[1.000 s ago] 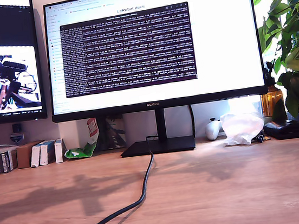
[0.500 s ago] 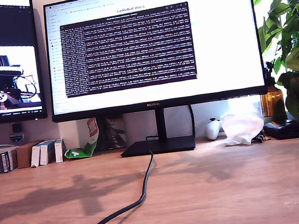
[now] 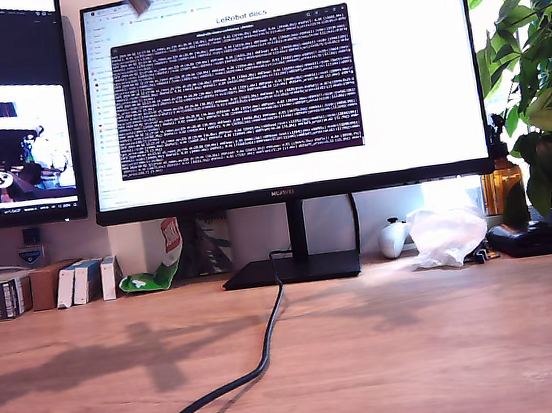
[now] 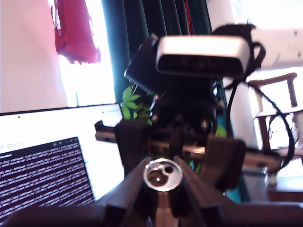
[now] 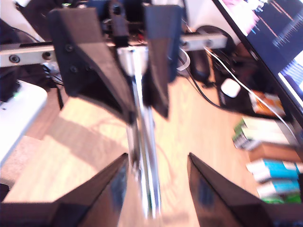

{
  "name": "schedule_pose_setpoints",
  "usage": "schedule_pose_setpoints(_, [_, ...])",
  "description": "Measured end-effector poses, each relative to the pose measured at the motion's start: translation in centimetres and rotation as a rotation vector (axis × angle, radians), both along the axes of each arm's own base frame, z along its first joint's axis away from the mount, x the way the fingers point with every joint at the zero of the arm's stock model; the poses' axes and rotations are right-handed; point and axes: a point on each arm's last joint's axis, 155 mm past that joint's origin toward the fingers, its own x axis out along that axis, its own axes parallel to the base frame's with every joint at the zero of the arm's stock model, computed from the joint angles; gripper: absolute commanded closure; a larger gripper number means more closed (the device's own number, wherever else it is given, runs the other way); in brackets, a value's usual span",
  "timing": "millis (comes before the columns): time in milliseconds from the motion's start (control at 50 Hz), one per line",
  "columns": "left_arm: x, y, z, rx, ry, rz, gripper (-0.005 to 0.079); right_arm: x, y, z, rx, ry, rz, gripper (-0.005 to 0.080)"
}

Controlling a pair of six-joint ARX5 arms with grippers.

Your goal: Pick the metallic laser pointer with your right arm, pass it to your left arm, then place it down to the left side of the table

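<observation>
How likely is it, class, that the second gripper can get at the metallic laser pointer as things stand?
Probably yes. My first gripper is shut on the metallic laser pointer, and the pointer's free length lies between the open jaws of my second gripper. Nothing appears to block them.

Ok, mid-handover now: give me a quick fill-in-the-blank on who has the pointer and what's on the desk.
1. The metallic laser pointer is clamped by my ____ gripper.
2. My second gripper has one jaw on each side of the pointer, and its jaws are ____.
3. In the exterior view, the cable lying across the table is coloured ____.

Missing words: first; open; black.
</observation>
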Motion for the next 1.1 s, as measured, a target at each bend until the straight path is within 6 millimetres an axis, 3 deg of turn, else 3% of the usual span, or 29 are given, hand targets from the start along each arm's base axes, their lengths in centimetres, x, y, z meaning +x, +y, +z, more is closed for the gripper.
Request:
schedule_pose_setpoints(200, [3.0,3.1,-1.7,0.067,0.011,0.141,0.0766,1.5,-2.1,-0.7,-0.025,0.06,-0.072,0.0427])
schedule_pose_setpoints(280, [3.9,4.3,-2.3,0.076,0.038,0.182,0.0766,1.9,-2.9,-0.9,-0.033,0.107,-0.11,0.0525])
schedule_pose_setpoints(420, [4.7,5.4,-3.0,0.083,0.074,0.214,0.0766,2.4,-4.6,-1.8,-0.063,0.168,-0.155,0.0771])
schedule_pose_setpoints(700, [4.4,5.3,-3.1,0.09,0.073,0.196,0.0766,4.2,-7.7,-2.4,-0.073,0.289,-0.285,0.0763])
schedule_pose_setpoints(920, [4.3,5.2,-3.1,0.094,0.073,0.187,0.0766,5.7,-8.3,-2.0,-0.038,0.368,-0.396,0.0763])
schedule_pose_setpoints(1100, [4.4,5.1,-3.6,0.098,0.101,0.185,0.0766,7.6,-11.3,-2.6,-0.036,0.485,-0.563,0.0763])
